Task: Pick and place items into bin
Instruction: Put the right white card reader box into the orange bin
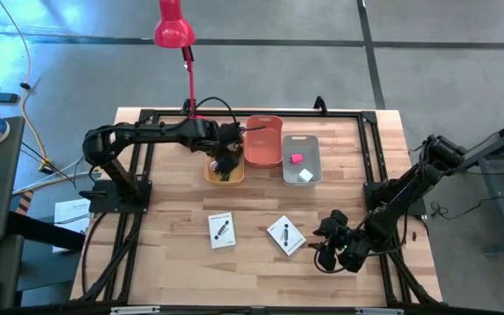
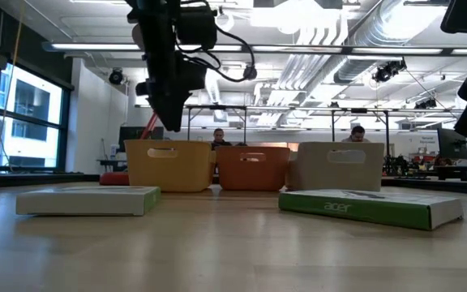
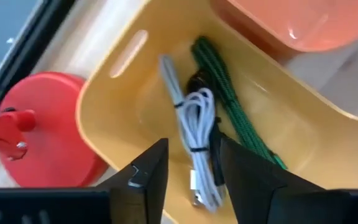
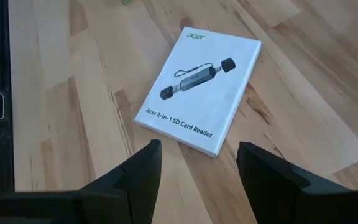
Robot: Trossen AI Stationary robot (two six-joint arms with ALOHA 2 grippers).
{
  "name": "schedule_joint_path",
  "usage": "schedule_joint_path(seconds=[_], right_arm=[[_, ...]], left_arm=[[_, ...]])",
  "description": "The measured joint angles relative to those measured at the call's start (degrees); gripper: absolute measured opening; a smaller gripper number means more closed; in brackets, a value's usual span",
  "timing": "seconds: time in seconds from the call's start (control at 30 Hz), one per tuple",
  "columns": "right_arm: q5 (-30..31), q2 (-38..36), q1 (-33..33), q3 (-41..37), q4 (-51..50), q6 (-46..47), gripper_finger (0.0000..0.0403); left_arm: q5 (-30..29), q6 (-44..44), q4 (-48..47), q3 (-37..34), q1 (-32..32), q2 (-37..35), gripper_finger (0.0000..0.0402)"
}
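My left gripper (image 1: 227,163) hangs open over the yellow bin (image 1: 210,175), fingers pointing down into it (image 3: 191,168). In the bin lie a white cable (image 3: 194,124), a green cable (image 3: 229,106) and a black item (image 3: 197,81). The left gripper also shows above the yellow bin in the low view (image 2: 164,97). Two thin white boxes with black print lie flat on the table (image 1: 221,229) (image 1: 284,234). My right gripper (image 1: 325,252) is open, low over the table just right of the right box (image 4: 197,87). A pink cube (image 1: 296,158) and a white cube (image 1: 305,175) lie in the grey bin (image 1: 287,171).
An orange bin (image 1: 263,140) stands between the yellow and grey bins at the table's far side. A red lamp (image 1: 174,26) stands behind the yellow bin, its base (image 3: 42,130) beside it. Black frame rails (image 1: 147,201) run along the table's edges. People sit in the room behind (image 2: 217,139).
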Motion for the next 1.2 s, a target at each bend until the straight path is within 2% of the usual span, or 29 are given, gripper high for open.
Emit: schedule_joint_path(seconds=[0.17,0.3,0.47,0.6,0.7,0.83,1.03,1.2], right_arm=[[0.35,0.0,0.0,0.0,0.0,-0.24,0.0199],[0.38,0.0,0.0,0.0,0.02,0.09,0.0199],[0.0,0.0,-0.42,0.0,-0.17,0.04,0.0199],[-0.48,0.0,-1.85,-1.1,0.18,0.59,0.0199],[-3.02,0.0,-3.48,-2.86,1.58,1.45,0.0199],[-6.87,0.0,-5.59,-6.69,5.64,2.5,0.0199],[-7.69,0.0,-8.3,-11.21,11.01,3.28,0.0199],[-8.12,0.0,-10.23,-13.9,18.01,-0.35,0.0199]], left_arm=[[3.52,4.26,1.13,0.0,-0.86,-0.34,0.0147],[7.61,10.92,6.31,-0.02,-2.95,-2.2,0.0142],[15.18,19.62,15.75,0.02,-8.31,-4.54,0.0129],[17.0,21.8,19.41,0.02,-15.06,-4.9,0.0119],[13.9,21.26,20.99,0.01,-20.72,-4.9,0.0114],[5.94,18.52,24.87,0.0,-27.78,-4.81,0.0111],[-3.37,15.19,31.79,-0.04,-35.52,-2.26,0.0111],[-5.49,10.38,36.34,-0.03,-39.57,4.08,0.0111]])
